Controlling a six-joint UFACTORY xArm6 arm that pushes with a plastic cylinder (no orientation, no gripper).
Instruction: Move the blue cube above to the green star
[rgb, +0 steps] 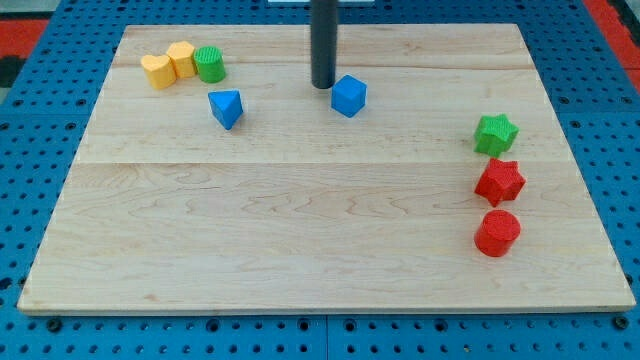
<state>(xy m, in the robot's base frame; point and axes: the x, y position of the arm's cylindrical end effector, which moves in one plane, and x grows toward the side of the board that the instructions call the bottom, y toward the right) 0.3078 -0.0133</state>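
Observation:
The blue cube (349, 96) sits on the wooden board near the view's top centre. The green star (495, 134) lies at the view's right, well to the right of the cube and slightly lower. My tip (323, 85) is the lower end of the dark rod; it stands just left of the blue cube, close to its upper left side, touching or nearly touching it.
A red star (499, 182) and a red cylinder (497, 233) lie below the green star. A blue triangular block (227, 107) lies left of my tip. Two yellow blocks (168, 66) and a green cylinder (210, 64) sit at the top left. The wooden board's (300, 250) edges border blue pegboard.

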